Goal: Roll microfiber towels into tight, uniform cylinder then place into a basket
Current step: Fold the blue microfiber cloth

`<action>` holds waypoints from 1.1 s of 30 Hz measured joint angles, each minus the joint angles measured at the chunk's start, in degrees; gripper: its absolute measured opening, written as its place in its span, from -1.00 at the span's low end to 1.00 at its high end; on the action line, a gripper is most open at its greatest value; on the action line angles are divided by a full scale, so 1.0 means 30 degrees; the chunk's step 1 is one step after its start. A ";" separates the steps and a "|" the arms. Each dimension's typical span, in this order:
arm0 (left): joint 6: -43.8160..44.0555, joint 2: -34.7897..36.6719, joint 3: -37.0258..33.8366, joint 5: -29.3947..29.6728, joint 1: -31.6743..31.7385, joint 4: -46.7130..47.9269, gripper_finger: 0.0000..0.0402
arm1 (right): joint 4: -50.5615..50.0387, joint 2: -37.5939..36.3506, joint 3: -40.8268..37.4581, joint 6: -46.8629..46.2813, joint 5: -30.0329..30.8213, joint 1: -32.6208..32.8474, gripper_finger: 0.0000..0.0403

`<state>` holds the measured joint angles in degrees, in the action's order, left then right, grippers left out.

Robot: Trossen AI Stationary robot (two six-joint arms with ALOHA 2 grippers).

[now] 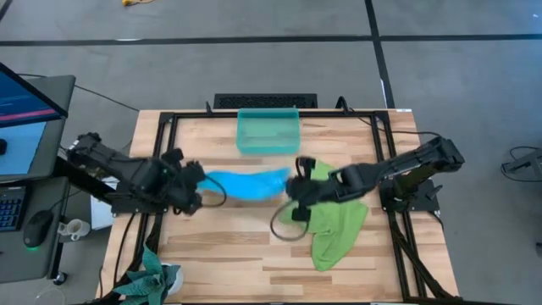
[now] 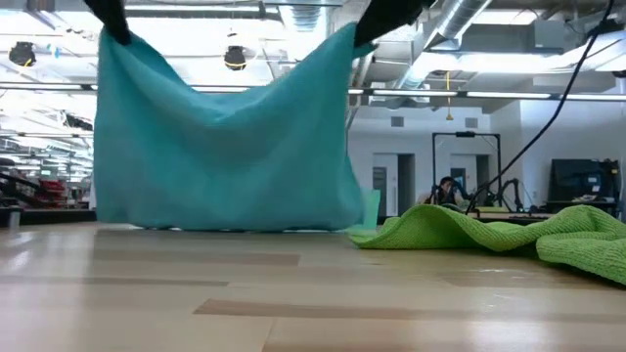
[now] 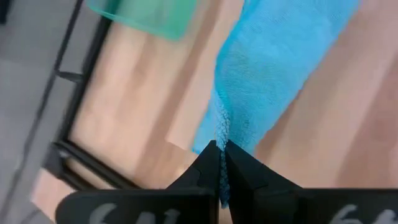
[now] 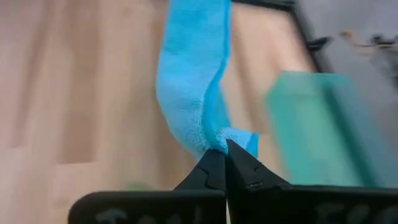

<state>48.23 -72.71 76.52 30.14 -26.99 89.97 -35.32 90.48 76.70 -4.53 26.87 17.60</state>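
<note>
While both arms reach in over the middle of the table [image 1: 254,263], the sky-blue towel [image 1: 246,183] hangs stretched between them, lifted off the wood. The left gripper [image 1: 201,181] has its fingers [image 3: 210,163] pressed together on one corner of the towel, with the cloth running away from the fingertips toward the other arm. The right gripper [image 1: 292,188] is clamped the same way on the opposite corner, its fingers [image 4: 214,163] closed with a fold of blue cloth pinched right at their tips. In the low view the towel [image 2: 225,137] drapes like a sheet from the two held corners, sagging in the middle, its lower edge down near the tabletop; whether it touches cannot be told. The lime green towel [image 1: 337,227] lies crumpled on the table under and beside the right arm, apart from the blue one. The basket [image 1: 268,130] stands at the far edge of the table, just behind the hanging towel and between the two arms.
</note>
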 joint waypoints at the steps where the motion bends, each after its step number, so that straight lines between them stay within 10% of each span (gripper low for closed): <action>1: 0.0849 -0.0258 -0.0055 -0.0057 -0.0677 0.0019 -1.00 | -0.0034 0.0329 0.0007 -0.0306 -0.0035 0.0335 -0.95; 13: 0.6796 -0.4843 -0.1217 -0.2378 -0.5743 0.0015 -1.00 | 0.0036 0.5282 -0.0027 -0.2905 -0.0267 0.3203 -0.95; 28: 0.7424 -0.5408 -0.0160 -0.2063 -0.7260 0.0020 -1.00 | -0.1786 0.2957 0.2018 -0.4575 -0.0532 0.3686 -0.96; 33: 0.7431 -0.4693 0.0106 -0.1409 -0.7384 0.0009 -1.00 | -0.2758 0.2723 0.2646 -0.6899 -0.4469 0.3334 -0.95</action>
<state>70.52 -86.79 76.84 25.91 -49.14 90.00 -43.60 98.65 84.64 -25.23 13.46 27.60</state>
